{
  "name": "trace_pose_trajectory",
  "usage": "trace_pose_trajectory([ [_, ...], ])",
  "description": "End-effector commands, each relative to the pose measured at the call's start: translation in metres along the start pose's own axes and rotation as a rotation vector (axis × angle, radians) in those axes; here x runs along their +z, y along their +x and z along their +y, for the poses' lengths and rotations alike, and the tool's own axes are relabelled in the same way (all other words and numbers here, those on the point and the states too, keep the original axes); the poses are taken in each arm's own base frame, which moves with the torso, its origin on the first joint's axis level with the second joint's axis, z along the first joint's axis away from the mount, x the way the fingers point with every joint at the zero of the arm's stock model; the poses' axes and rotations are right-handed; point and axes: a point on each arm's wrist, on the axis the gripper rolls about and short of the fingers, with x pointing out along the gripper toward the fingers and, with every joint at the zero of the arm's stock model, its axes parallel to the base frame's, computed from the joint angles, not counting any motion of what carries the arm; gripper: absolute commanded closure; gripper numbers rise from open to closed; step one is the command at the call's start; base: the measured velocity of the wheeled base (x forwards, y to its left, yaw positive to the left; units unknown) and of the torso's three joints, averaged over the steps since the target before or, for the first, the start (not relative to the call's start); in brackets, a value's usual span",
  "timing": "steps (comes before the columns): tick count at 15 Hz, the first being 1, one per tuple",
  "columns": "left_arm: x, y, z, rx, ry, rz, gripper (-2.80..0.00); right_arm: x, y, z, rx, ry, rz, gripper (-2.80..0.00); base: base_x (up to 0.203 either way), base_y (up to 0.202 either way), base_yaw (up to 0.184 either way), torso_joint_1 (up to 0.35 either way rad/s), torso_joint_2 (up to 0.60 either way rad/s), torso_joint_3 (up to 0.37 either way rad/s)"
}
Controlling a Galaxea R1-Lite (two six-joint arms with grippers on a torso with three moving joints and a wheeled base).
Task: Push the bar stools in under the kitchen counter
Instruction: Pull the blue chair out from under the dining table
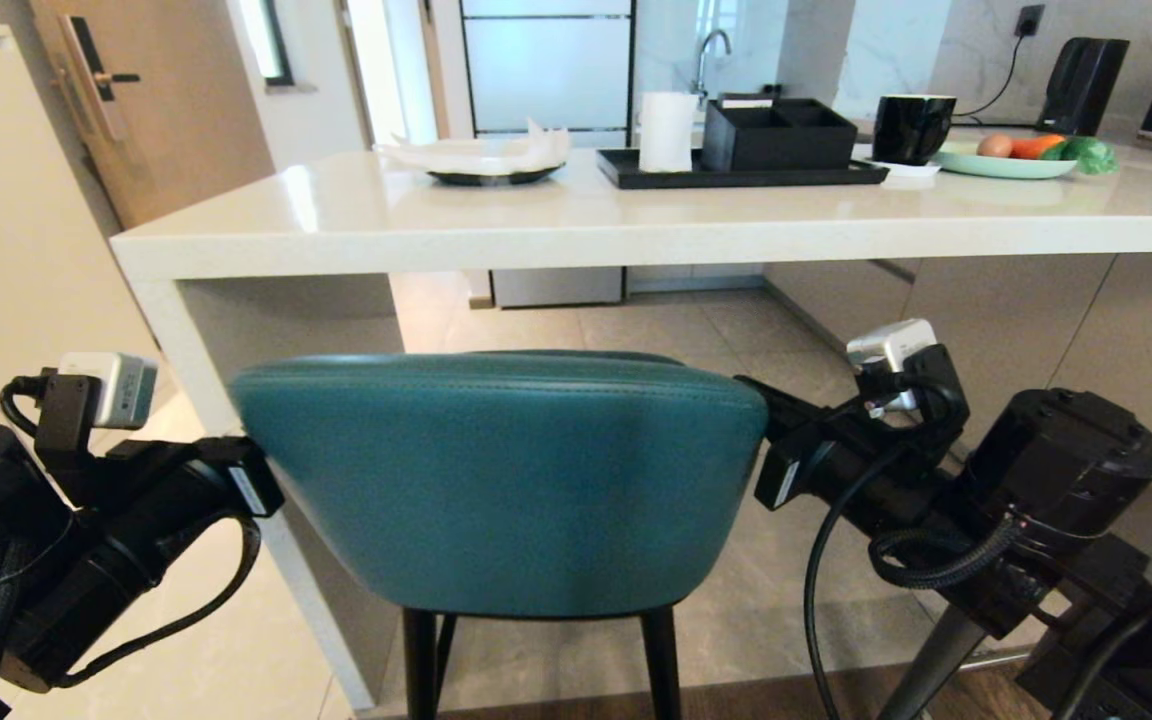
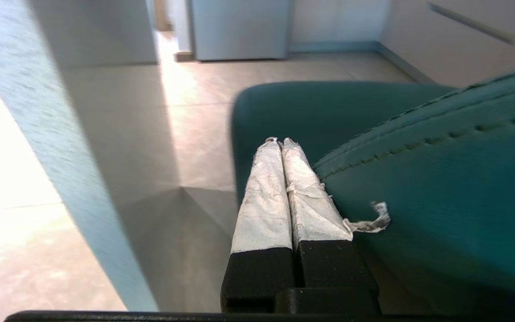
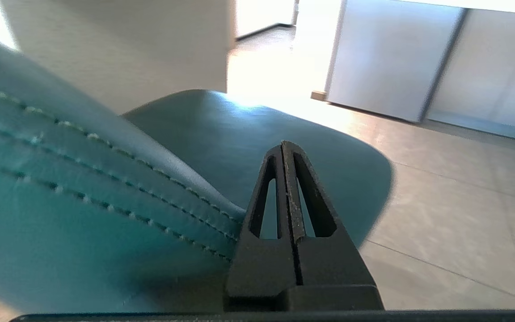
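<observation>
One teal bar stool (image 1: 501, 480) with a rounded back and thin black legs stands in front of the white kitchen counter (image 1: 636, 220), its seat (image 2: 329, 107) below the slab's front edge. My two arms flank its backrest in the head view. My left gripper (image 2: 280, 141) is shut, its taped fingers lying along the back's left edge (image 2: 441, 188). My right gripper (image 3: 285, 145) is shut too, its black fingers against the back's right edge (image 3: 83, 179). Neither holds anything. In the head view the backrest hides the left fingers, but the right ones show at its edge.
The counter's white side panel (image 1: 236, 470) stands just left of the stool. On the slab are a black tray (image 1: 746, 172) with a paper roll and a box, a black mug (image 1: 911, 125) and a plate of vegetables (image 1: 1011, 160). A slanted grey leg (image 1: 936, 655) shows beside my right arm.
</observation>
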Motion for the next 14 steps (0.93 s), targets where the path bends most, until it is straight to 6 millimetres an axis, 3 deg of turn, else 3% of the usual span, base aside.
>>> trace_pose_trajectory([
  [1,0.007,-0.013,-0.008,-0.037,-0.004,-0.024,0.00,-0.004,0.000,-0.009,-0.036,-0.005,0.003,0.00,0.000,0.000,0.000,0.000,0.00,0.000],
  [5,0.005,-0.027,-0.006,-0.029,-0.004,-0.006,0.00,-0.006,-0.004,-0.017,-0.064,-0.009,0.008,0.00,0.000,0.000,0.000,0.000,0.00,0.000],
  [14,0.013,-0.035,-0.007,-0.026,-0.011,-0.029,0.00,-0.015,-0.024,-0.012,-0.056,-0.006,0.029,0.00,0.000,0.000,0.000,0.000,0.00,0.000],
])
